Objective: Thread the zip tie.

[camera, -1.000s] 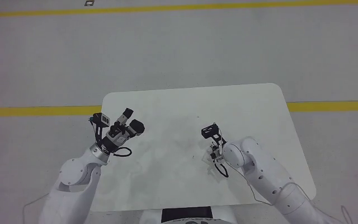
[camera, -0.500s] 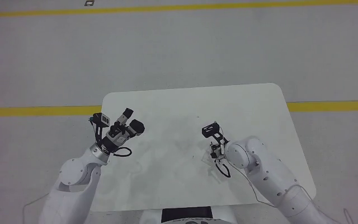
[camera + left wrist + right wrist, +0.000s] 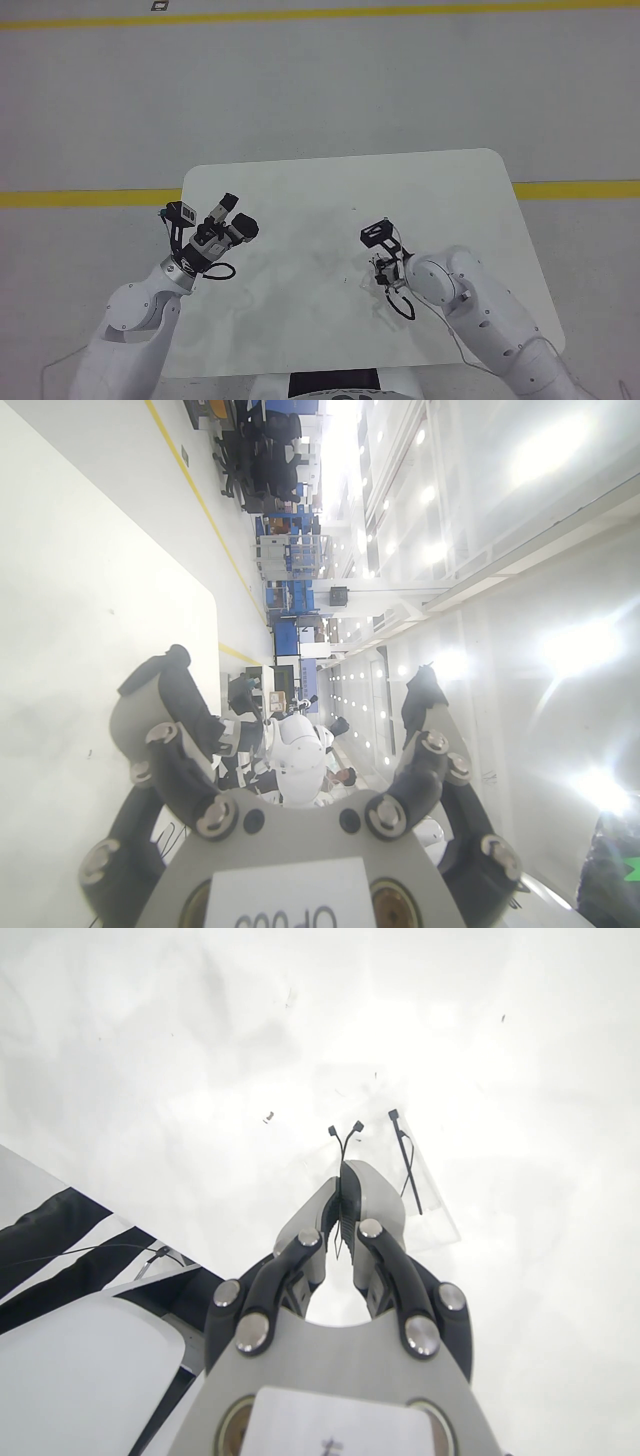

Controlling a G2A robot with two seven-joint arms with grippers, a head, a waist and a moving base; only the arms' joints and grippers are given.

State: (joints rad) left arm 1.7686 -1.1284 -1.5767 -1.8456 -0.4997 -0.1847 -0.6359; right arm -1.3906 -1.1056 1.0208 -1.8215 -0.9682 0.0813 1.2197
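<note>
My right gripper point(image 3: 345, 1173) is shut on two thin black zip ties point(image 3: 344, 1143). Their small square heads stick out just past the fingertips, spread apart in a V, and their tails run back between the pads. It hangs low over the white table point(image 3: 450, 190), right of centre, where the top view shows the right gripper point(image 3: 381, 268). A third black zip tie point(image 3: 406, 1158) lies flat on a clear plastic sheet point(image 3: 435, 1213) just beside the fingertips. My left gripper point(image 3: 300, 665) is open and holds nothing. It is raised and tilted upward over the table's left part, seen from above as the left gripper point(image 3: 243, 213).
A tiny dark scrap point(image 3: 268, 1116) lies on the table a little away from the held ties. The table's rounded far corner point(image 3: 212, 597) is at the right. Yellow floor lines point(image 3: 90, 198) run beside and beyond the table.
The right arm's elbow and wrist have shifted slightly, with the gripper staying low over the same spot. The left arm has not moved.
</note>
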